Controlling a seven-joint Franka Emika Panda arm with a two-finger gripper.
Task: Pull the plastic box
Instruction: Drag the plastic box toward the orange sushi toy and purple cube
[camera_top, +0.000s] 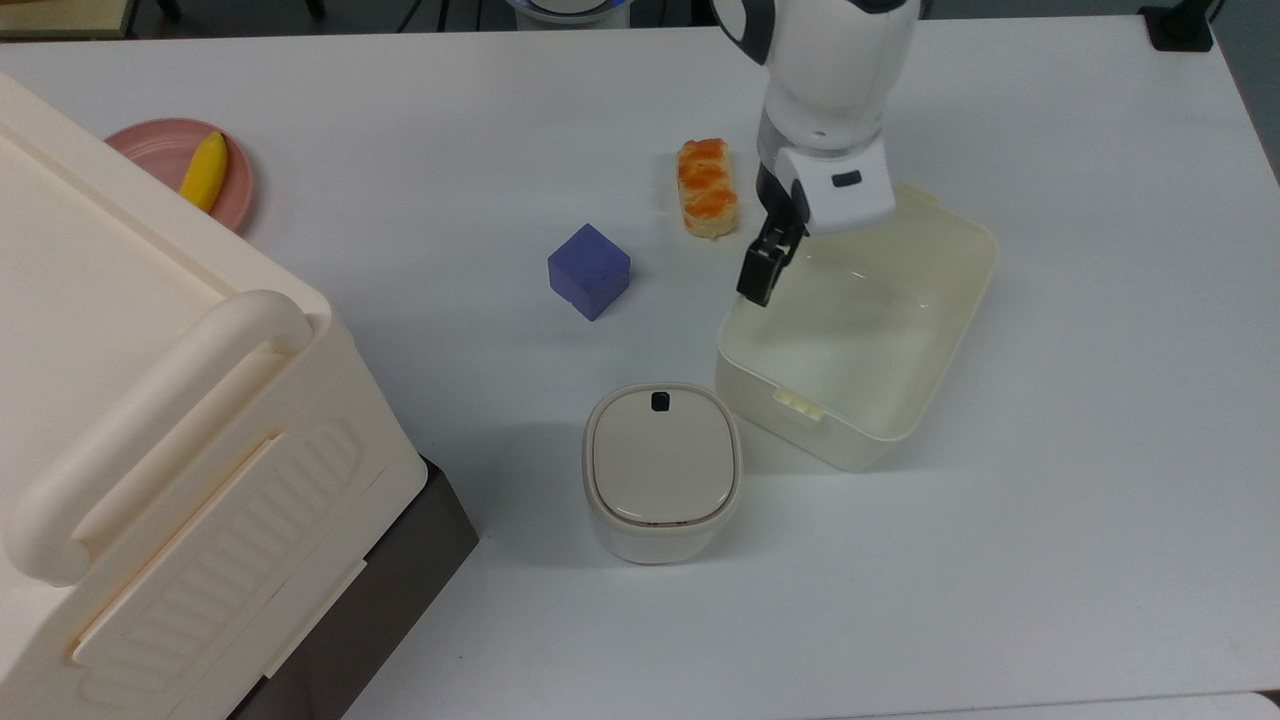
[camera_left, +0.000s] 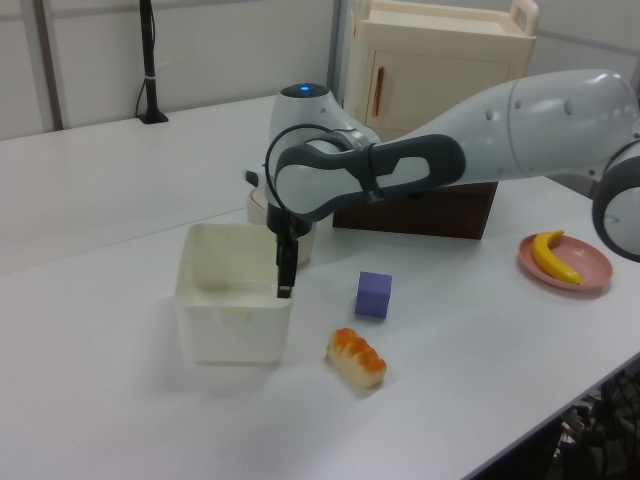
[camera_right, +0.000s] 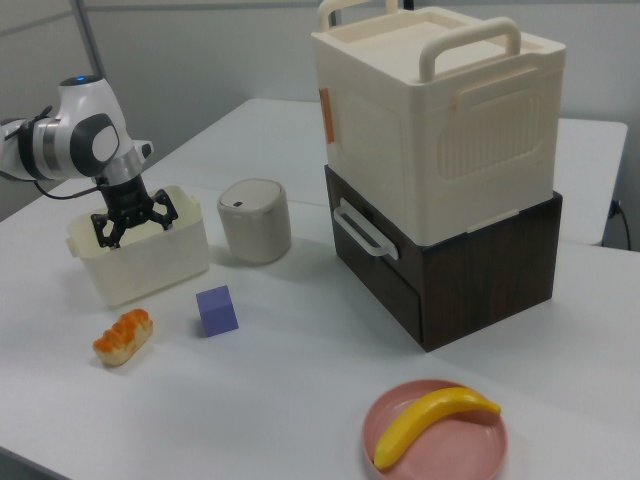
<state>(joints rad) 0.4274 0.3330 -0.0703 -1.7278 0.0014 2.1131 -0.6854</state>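
Observation:
The plastic box (camera_top: 860, 335) is a lidless cream-white tub standing on the white table, also seen in the left view (camera_left: 232, 318) and the right view (camera_right: 150, 262). My gripper (camera_top: 785, 252) hangs at the box's wall on the top view's left side. One black finger (camera_top: 759, 278) reaches down at that rim, and in the left view this finger (camera_left: 284, 274) lies against the inside of the box's right wall. In the right view the gripper (camera_right: 133, 226) stands open, fingers spread above the box's rim. It grips nothing.
A small lidded container (camera_top: 662, 470) stands just to the top view's left of the box. A bread roll (camera_top: 708, 187) and a purple cube (camera_top: 589, 270) lie nearby. A large cream bin (camera_top: 150, 430) on a dark drawer unit and a pink plate (camera_top: 150, 150) with a banana sit at the top view's left.

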